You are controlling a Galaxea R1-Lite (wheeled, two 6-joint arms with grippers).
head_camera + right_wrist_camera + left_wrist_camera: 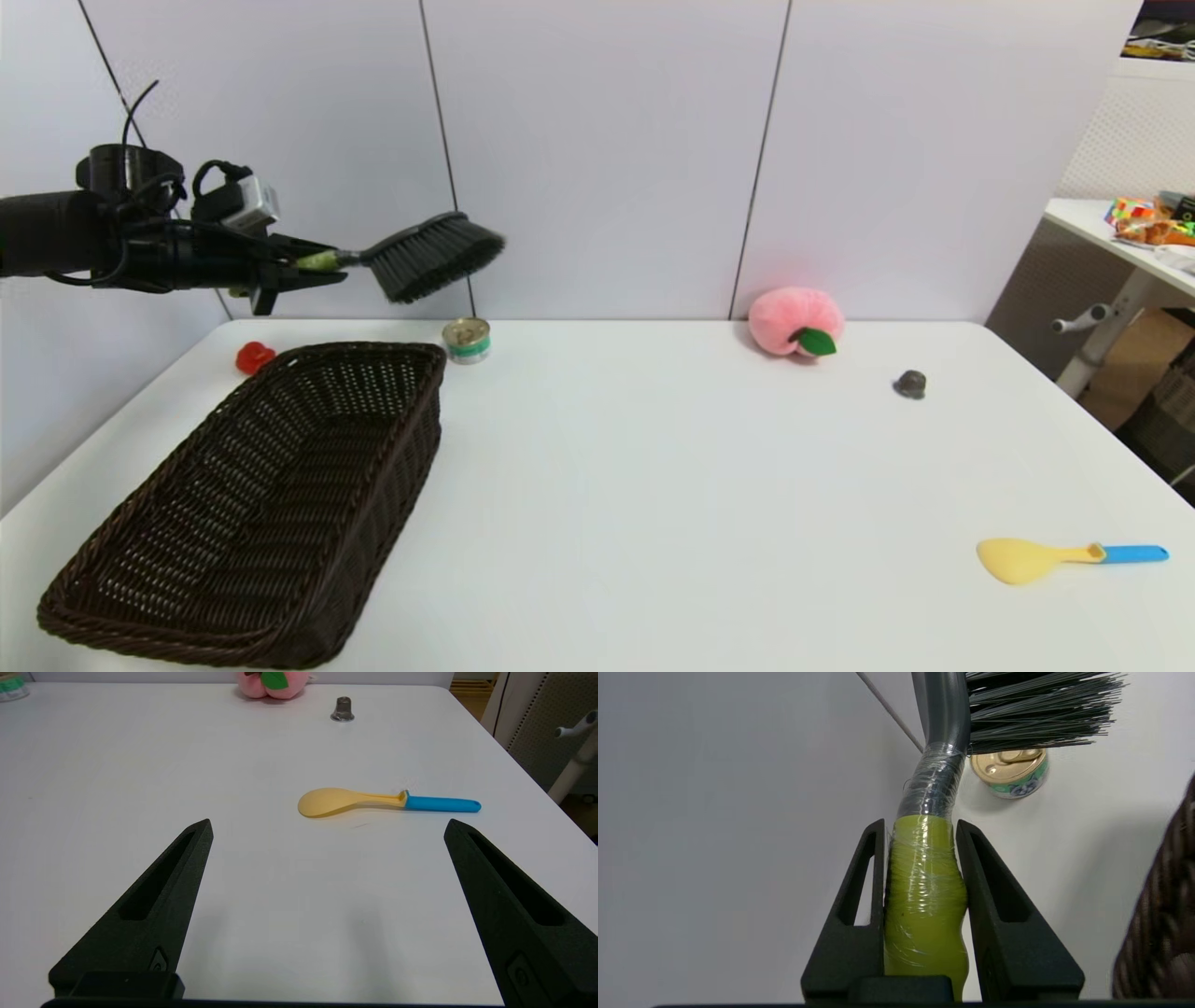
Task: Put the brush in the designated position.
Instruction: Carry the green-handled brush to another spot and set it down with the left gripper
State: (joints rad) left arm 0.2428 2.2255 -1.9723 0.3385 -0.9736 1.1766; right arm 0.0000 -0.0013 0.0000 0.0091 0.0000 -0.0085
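The left gripper (920, 830) has its jaws clamped on the lime-green handle of the brush (425, 254), gripping it from both sides where clear film is wrapped around handle and grey neck. The brush sticks straight out beyond the jaws, held high in the air, its black bristles pointing downward. Below the bristles, a small tin can (467, 339) stands on the counter (653, 485), and nearer, beneath the jaws, lies a dark wicker basket (140, 597) with a red object (254, 357) beside its far corner. The right gripper (327, 828) hangs low over the counter with its jaws wide apart, holding nothing; just beyond them lies a yellow spoon (345, 801) with a blue handle, farther off a small grey object (342, 709) and a pink plush peach (273, 683).
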